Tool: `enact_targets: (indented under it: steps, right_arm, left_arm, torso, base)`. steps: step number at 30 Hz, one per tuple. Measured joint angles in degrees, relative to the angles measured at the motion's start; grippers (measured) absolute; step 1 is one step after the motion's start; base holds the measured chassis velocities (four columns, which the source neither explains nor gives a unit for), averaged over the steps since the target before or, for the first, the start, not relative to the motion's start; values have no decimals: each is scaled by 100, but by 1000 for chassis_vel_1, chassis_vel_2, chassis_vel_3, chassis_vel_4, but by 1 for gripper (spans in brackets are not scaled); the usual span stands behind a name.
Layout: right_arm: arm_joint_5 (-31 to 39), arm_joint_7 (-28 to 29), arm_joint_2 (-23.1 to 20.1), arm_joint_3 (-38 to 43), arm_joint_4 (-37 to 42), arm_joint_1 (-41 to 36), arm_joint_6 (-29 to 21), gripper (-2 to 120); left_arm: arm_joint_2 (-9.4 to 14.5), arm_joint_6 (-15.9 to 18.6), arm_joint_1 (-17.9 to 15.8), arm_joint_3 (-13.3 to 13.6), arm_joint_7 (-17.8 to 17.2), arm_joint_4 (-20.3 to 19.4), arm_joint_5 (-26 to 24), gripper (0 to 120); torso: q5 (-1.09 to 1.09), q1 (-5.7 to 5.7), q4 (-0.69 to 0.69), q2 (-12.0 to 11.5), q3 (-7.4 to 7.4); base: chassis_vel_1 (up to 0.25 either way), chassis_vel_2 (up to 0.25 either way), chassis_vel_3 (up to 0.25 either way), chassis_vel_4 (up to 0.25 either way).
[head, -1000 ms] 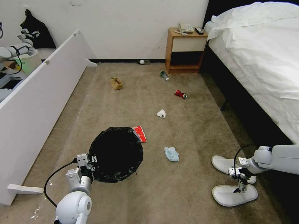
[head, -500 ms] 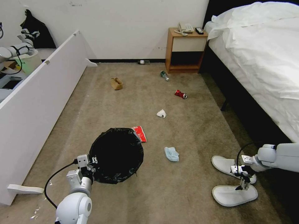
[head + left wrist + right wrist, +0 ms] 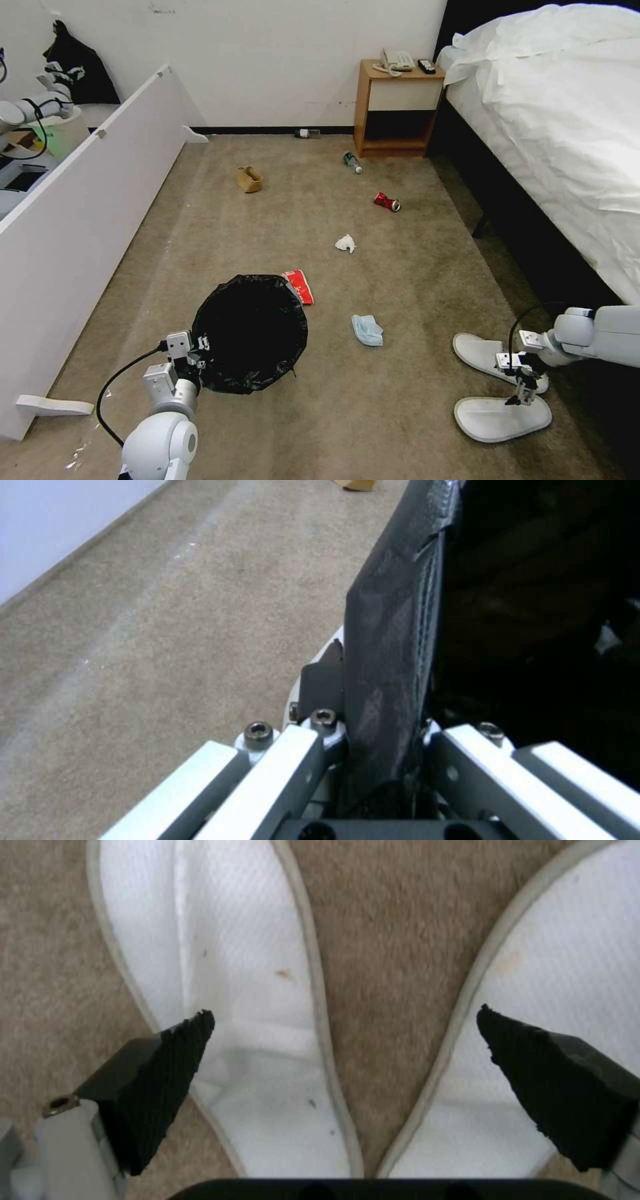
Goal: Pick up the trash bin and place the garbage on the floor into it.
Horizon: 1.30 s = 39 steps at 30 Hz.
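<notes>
Bin held, slipper pickup in hand.
Left gripper (image 3: 190, 357) clamps the black-lined round white plastic trash bin (image 3: 250, 331); right gripper (image 3: 343, 1055), spread wide, hovers over two white fabric slippers (image 3: 233, 990) and must descend, then close on one.

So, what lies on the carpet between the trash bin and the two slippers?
In the head view, only the blue face mask lies between the bin and the slippers; the rest is bare carpet.

A scuffed white wall (image 3: 280, 60) with a dark baseboard closes the far side. On the right stands a bed under rumpled white sheets (image 3: 553, 113), a small wooden nightstand (image 3: 395, 110) beside it. A long white panel (image 3: 80, 213) lines the left.
</notes>
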Motion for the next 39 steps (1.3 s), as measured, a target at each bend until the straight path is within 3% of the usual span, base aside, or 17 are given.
enact_targets:
  steps: [16, 39]
  right_arm:
    - [329, -54, -566, -55, -333, -274, 48, 100]
    - [268, -25, -450, -45, -56, -222, 1, 100]
  left_arm:
    - [1, -5, -90, -40, -1, 111, -37, 2]
    - [-67, -14, -10, -63, -7, 2, 25, 2]
  torso:
    - [0, 0, 0, 0, 0]
    - [0, 0, 0, 0, 0]
  base:
    - [0, 0, 0, 0]
    - [0, 0, 0, 0]
